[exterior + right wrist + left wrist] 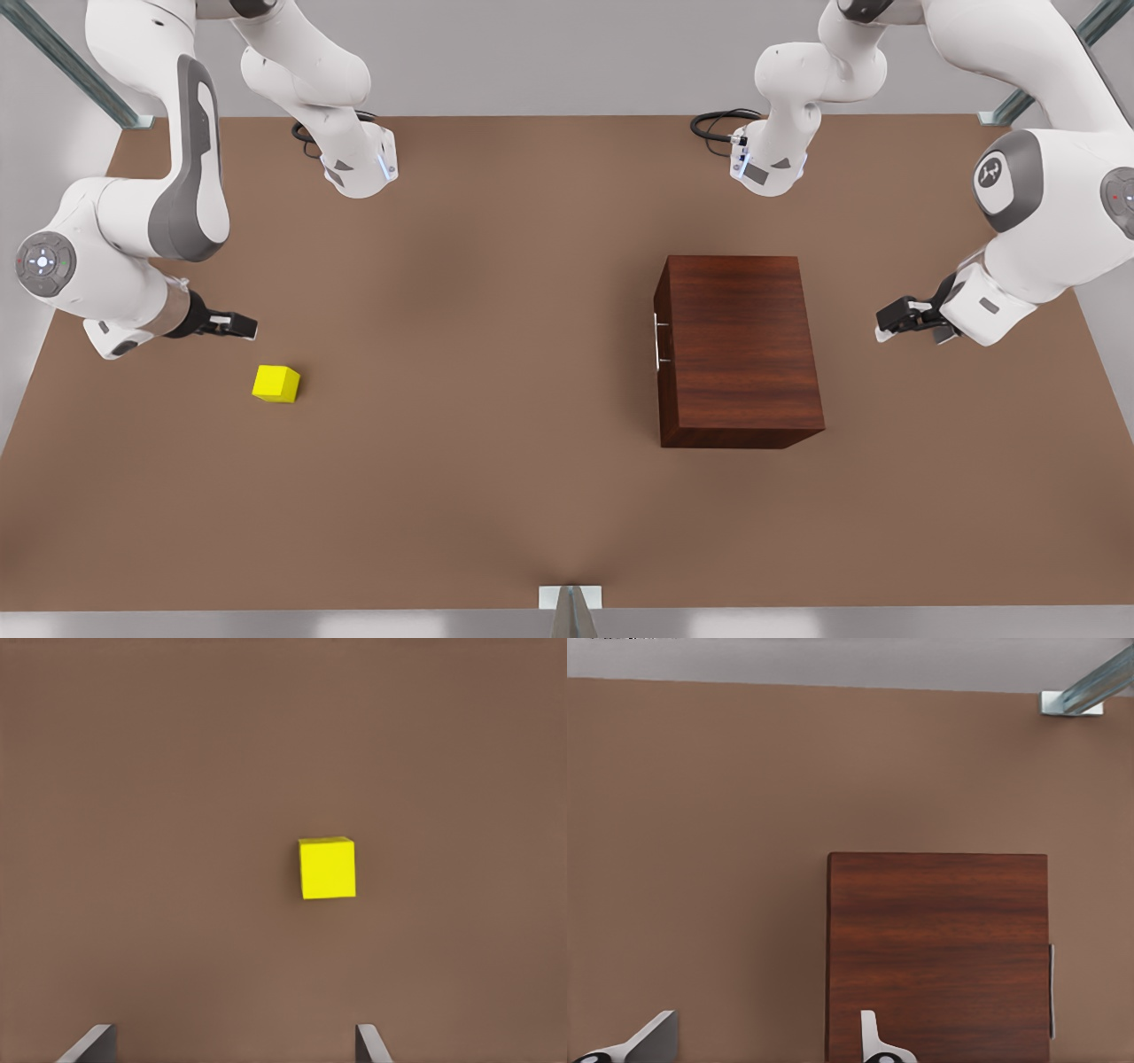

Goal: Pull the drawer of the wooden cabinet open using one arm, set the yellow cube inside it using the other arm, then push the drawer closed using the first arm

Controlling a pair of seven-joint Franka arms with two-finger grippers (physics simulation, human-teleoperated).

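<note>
Bright yellow cube [276, 384] on a plain matte brown desk [496, 372]. Wooden cabinet [740, 350]: dark reddish-brown with horizontal grain, silver bar handle [656, 341]. Arms white with grey panels; tools black.

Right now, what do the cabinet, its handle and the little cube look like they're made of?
The wooden cabinet: dark reddish-brown wood with visible grain, smooth and slightly satin. Its handle: a slim, pale silvery bar, probably metal. The yellow cube: plain, uniformly bright yellow, matte, with no texture; perhaps plastic or painted, but that's unclear.

Satin wood-grain cabinet [740, 350], seemingly matt table [496, 354]
</note>
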